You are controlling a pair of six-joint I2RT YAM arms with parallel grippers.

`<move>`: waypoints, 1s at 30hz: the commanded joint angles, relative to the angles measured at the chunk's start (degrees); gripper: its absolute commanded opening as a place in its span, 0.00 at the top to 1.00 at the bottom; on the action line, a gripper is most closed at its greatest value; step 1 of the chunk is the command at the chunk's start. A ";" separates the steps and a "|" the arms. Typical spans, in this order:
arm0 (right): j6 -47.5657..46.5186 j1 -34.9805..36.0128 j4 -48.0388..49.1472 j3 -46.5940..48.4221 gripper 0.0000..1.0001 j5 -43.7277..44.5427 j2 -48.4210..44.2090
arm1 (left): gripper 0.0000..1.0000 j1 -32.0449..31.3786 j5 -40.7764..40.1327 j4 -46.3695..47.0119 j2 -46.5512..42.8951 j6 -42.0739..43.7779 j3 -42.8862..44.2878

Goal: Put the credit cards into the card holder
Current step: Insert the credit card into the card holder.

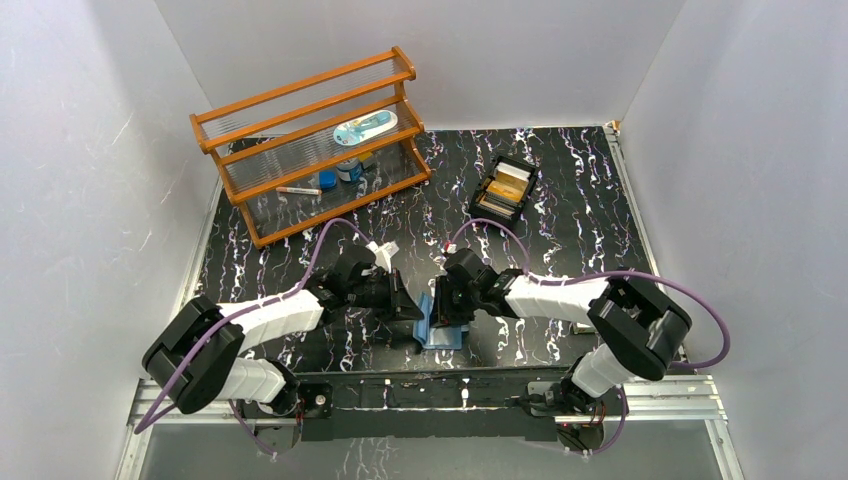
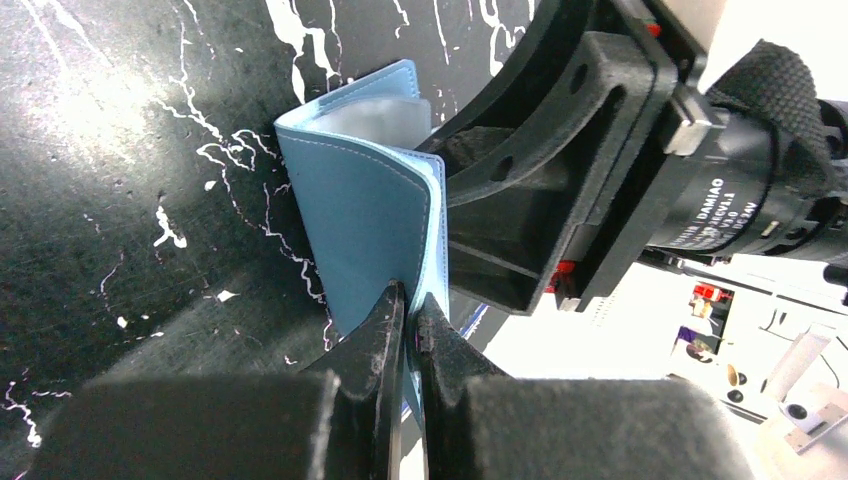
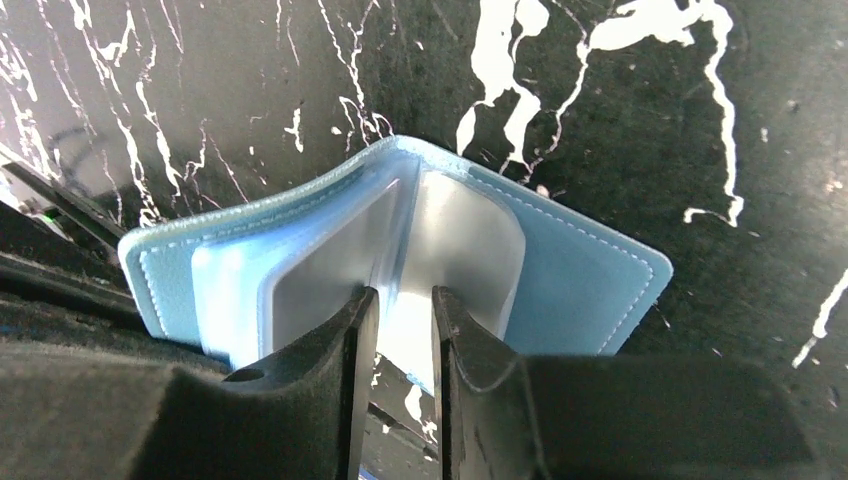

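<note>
White-walled booth with a black marbled table point(image 1: 600, 230). A wooden rack point(image 1: 300, 150) stands back-left and a black tray point(image 1: 527, 166) back-right. The credit cards point(image 1: 506, 184), orange-gold and cream, lie in that tray, well apart from both arms. The card holder point(image 1: 438, 328) is near the front edge at centre, between the 2 grippers, propped up off the table and spread open. The left gripper point(image 2: 408, 300) is clamped tight on the edge of one blue cover. The right gripper point(image 3: 400, 305) has its jaws narrowly apart, tips in among the clear inner sleeves. Nothing looks pinched there, and it carries no card.

Risks, as a judgement:
- **No card in hand:** one arm must go to the tray. If the left lets go for that, the holder prob. flops shut or falls flat.
- **Thin grip:** the left holds only an edge, so a push from the right fingers could twist the cover out or slide the whole thing.
- **Flimsy sleeves:** closing on them could crease or drag them.
- **Crowding:** the grippers are v. close together, so a bump is possible.
</note>
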 commanded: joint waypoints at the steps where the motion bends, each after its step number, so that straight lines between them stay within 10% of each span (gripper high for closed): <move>1: -1.21 0.27 -9.33 1.84 0.63 4.93 -2.76 | 1.00 -0.27 -1.34 -3.93 1.05 1.84 2.05; 9: -0.58 0.29 -15.55 1.14 0.54 8.83 -11.08 | 1.00 -0.36 -2.15 -5.18 4.46 2.19 3.60; 30: -1.36 0.27 -5.40 -0.32 0.73 5.21 -2.02 | 1.00 -0.82 -5.48 -19.50 -0.53 5.34 11.65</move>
